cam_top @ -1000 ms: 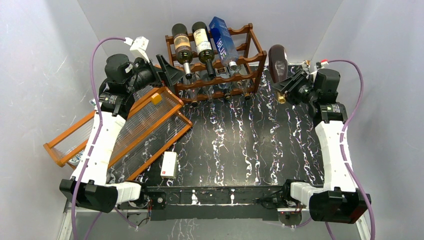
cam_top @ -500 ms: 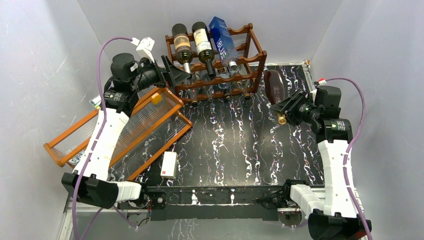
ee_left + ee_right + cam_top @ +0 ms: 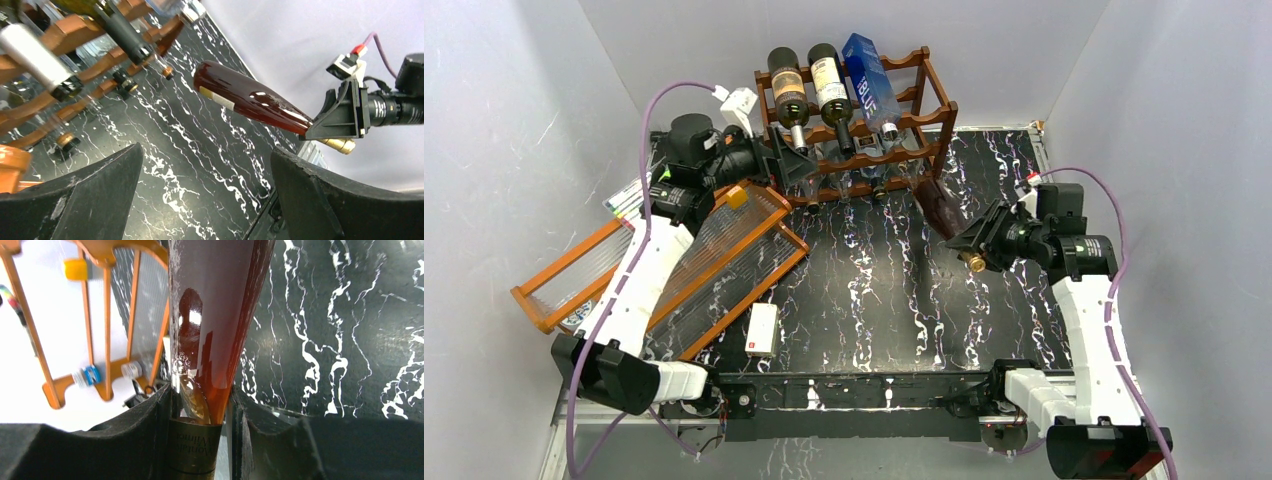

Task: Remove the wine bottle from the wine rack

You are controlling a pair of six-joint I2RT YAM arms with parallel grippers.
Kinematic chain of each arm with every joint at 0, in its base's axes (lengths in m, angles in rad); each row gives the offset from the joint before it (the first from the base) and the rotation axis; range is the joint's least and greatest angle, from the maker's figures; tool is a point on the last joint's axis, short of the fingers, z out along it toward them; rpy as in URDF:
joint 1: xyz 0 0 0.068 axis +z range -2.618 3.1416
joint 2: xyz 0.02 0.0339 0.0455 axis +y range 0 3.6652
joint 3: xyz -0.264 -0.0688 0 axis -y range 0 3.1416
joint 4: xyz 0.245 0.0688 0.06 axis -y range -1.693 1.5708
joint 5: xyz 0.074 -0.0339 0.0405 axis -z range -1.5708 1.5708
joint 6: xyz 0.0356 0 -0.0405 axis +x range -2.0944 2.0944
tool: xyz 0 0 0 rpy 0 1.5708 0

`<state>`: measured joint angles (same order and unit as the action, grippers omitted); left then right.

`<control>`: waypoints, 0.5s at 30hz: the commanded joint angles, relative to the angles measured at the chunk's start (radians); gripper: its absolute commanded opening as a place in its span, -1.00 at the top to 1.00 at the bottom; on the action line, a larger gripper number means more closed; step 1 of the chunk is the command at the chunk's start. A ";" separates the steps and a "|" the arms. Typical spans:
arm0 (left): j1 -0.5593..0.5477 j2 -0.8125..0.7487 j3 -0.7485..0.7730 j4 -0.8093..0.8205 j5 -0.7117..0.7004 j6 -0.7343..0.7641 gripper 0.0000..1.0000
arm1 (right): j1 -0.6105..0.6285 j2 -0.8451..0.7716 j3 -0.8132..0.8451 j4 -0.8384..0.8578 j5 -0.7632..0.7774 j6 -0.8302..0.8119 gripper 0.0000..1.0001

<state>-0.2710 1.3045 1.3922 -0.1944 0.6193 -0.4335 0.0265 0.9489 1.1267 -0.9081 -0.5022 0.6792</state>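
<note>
The dark reddish-brown wine rack (image 3: 934, 115) stands at the table's back, with two dark bottles (image 3: 786, 88) and a blue bottle (image 3: 870, 80) on its top tier. My right gripper (image 3: 980, 243) is shut on the neck of a reddish-brown wine bottle (image 3: 939, 207), held in the air in front of the rack's right end, off the rack, base towards the rack. It fills the right wrist view (image 3: 215, 315), gold cap between the fingers. It also shows in the left wrist view (image 3: 250, 102). My left gripper (image 3: 786, 160) is open and empty at the rack's left end.
An orange-framed tray with clear ribbed panels (image 3: 674, 262) lies tilted at the left. A small white box (image 3: 762, 329) lies near the front edge. Bottle necks (image 3: 125, 37) stick out of the rack close to my left gripper. The table top is black marble (image 3: 874, 290).
My right gripper has carried the reddish-brown bottle leftwards and towards the front, lowering it from the rack's right side. My left arm has moved right, closer to the rack's left end.
</note>
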 commanded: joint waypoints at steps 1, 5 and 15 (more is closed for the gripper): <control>-0.067 0.006 -0.029 0.023 0.047 0.081 -0.96 | 0.067 -0.017 0.095 0.281 -0.211 -0.140 1.00; -0.229 0.016 -0.072 0.027 0.041 0.229 -0.96 | 0.132 0.035 0.117 0.205 -0.233 -0.202 1.00; -0.502 -0.049 -0.322 0.225 -0.045 0.676 -0.96 | 0.307 0.201 0.199 0.072 -0.258 -0.310 1.00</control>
<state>-0.7387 1.3144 1.1385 -0.1062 0.5972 0.0059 0.2802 1.1648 1.1519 -1.0260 -0.5777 0.4900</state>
